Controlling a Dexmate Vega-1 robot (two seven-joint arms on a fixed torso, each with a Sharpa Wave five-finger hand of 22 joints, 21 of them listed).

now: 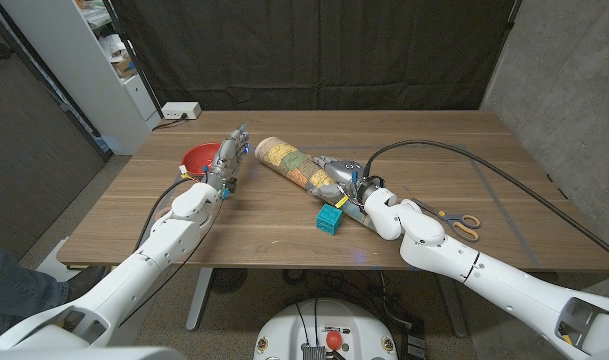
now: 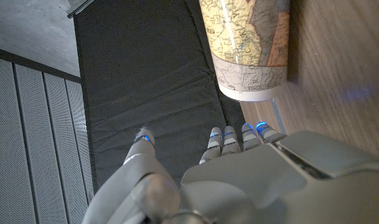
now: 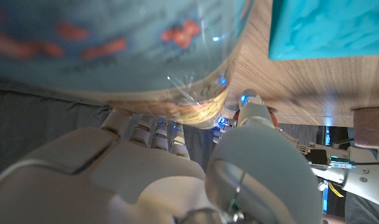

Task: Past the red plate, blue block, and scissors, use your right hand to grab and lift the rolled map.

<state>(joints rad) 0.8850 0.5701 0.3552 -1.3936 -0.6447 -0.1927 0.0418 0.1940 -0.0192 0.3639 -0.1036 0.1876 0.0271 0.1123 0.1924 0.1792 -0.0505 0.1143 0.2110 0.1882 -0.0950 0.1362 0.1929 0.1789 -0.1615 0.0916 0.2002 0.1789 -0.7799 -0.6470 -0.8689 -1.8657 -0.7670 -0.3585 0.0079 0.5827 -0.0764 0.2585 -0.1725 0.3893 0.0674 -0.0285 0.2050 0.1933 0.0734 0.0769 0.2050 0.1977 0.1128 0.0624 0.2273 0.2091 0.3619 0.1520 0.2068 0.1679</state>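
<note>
Lying on wood-grain table (image 1: 284,215), glossy cylindrical rolled map (image 1: 294,165) between still-open right hand (image 1: 344,182) fingers, teal cube blue block (image 1: 330,218) beside it, left hand (image 1: 224,165) fingers straight, slightly apart.

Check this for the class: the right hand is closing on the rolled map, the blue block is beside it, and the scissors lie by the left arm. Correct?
Not quite. In the head view the scissors lie by the right arm, not the left. The right hand on the rolled map and the adjacent blue block are as stated.

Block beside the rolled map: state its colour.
Blue block: teal-blue, clearest in the head view.
</note>
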